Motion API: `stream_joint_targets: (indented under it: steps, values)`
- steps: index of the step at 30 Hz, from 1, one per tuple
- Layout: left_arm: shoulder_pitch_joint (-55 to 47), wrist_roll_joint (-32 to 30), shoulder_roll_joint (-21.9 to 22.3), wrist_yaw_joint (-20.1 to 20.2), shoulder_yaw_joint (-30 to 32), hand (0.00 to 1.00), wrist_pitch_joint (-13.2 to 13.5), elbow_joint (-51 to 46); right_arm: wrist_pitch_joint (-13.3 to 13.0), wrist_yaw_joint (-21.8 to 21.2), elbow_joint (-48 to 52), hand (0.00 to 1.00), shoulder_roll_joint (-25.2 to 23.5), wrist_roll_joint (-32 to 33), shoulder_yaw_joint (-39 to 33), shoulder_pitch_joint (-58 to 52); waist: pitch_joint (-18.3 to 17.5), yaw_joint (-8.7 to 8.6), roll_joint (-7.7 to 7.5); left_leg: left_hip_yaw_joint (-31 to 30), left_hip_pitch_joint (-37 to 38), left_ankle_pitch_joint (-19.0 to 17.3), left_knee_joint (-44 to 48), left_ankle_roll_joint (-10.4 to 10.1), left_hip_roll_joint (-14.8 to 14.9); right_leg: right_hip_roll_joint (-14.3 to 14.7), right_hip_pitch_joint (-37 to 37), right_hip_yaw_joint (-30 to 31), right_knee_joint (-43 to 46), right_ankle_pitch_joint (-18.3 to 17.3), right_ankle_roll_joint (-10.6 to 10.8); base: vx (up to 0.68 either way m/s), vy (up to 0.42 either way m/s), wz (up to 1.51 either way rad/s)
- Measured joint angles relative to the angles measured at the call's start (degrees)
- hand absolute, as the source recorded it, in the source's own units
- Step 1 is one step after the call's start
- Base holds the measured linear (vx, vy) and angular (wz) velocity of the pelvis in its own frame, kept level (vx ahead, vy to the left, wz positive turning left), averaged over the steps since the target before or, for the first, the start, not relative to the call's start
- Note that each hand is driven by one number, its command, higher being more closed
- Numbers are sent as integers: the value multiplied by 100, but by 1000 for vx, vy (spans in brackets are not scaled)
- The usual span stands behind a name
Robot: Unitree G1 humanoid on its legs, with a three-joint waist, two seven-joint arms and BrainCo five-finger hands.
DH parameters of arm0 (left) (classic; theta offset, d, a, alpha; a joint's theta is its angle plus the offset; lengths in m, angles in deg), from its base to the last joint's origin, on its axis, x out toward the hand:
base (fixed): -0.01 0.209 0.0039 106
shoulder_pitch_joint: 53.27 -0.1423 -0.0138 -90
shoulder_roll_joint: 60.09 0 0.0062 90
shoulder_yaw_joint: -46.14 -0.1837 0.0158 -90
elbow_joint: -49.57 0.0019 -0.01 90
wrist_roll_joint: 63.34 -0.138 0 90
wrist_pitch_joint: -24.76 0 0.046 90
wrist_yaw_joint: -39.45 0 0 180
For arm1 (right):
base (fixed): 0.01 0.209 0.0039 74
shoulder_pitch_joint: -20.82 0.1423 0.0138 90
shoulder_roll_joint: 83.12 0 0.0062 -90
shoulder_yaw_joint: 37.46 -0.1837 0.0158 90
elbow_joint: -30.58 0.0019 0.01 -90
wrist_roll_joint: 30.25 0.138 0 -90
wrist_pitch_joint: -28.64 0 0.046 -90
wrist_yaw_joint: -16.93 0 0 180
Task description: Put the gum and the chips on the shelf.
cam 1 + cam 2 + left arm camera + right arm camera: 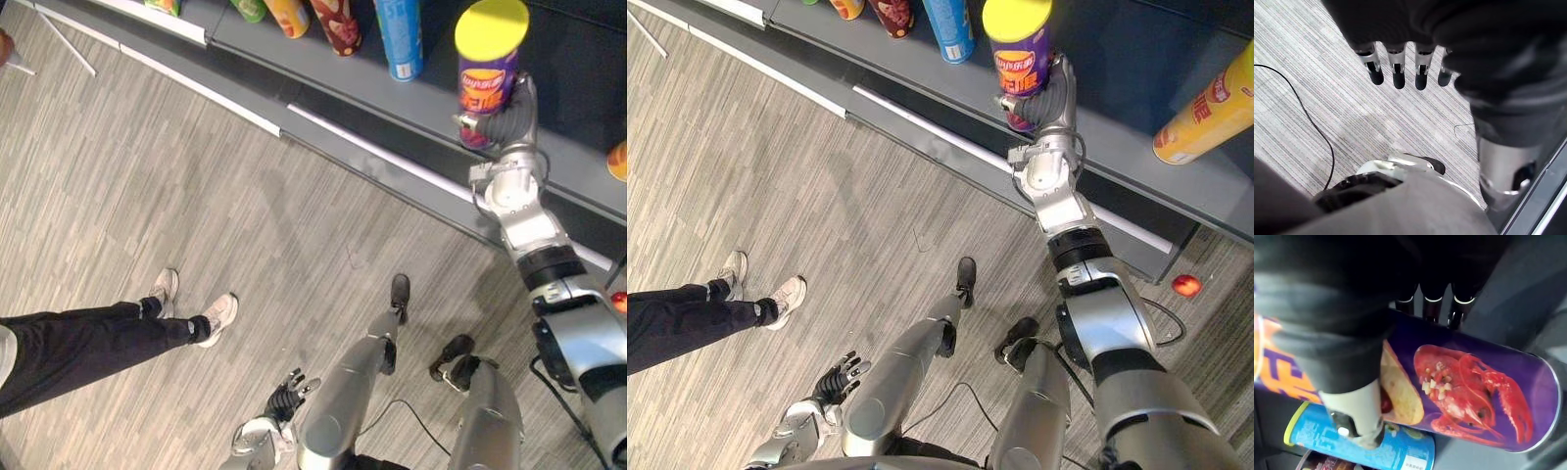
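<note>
Grey shelf (411, 108) runs across the top of the head views, wood-look floor (245, 245) below it. A person's legs (98, 338) stand off to the robot's left, well apart from the work.

On the shelf: blue can (397, 39), red can (336, 24), and a yellow can (1205, 108) standing further right.

Chips can (487, 78), purple with a yellow lid, is upright over the shelf board just beside the blue can. Right hand (505, 122) is clamped on its lower half, fingers (1432, 303) curled round one side, thumb (1356, 416) on the other. Cannot tell if the base touches the board.

Left hand (284, 399) hangs low over the floor, fingers (1396, 73) straight, holding nothing.

Small red round thing (1186, 285) lies on the floor by the shelf foot (gum? cannot tell).

Step, as I read it: placing the chips, about halfway through the task. The next move calls for seating the can flat, then loosening the fingers without tipping it or knocking the blue can.
</note>
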Motion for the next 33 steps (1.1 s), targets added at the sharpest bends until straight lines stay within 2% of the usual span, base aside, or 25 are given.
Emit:
stream_joint_targets:
  steps: [3, 6, 12, 26, 33]
  values:
    - [0, 45, 1, 2, -11, 0, 5, -25, 10, 413, -2, 100, 69, -209, -91, 66, 0, 67, 0, -6, -62, -57, 101, 17, 16, 9, -7, -13, -1, -4, -6, -13, -54, 0]
    - [1, 47, 1, 3, -18, 0, 10, -47, 121, 647, -2, 100, 157, -391, -139, 172, 0, 107, 0, -12, -88, -71, 104, 18, 15, 9, -19, -29, -9, -5, -6, -8, -54, 3]
    - [0, 57, -1, 11, -19, 0, 3, -67, 265, 851, -3, 100, 159, -462, -149, 334, 0, 118, 0, -6, -181, -106, 182, 14, 18, 6, -76, -29, -10, -5, -6, 0, -43, 0]
    - [1, 63, -24, 104, -46, 0, 9, -67, 365, 846, -21, 100, 199, -462, -76, 360, 0, 143, 0, 26, -274, -202, 316, 15, 110, 90, -125, 3, -36, -5, -7, -5, -59, -3]
    - [3, 285, -24, 140, -71, 0, 4, -29, 404, 848, -63, 100, 202, -462, -76, 360, 0, 163, 0, 25, -305, -202, 297, 15, 132, 126, -154, 4, -86, -14, -24, 11, -54, -1]
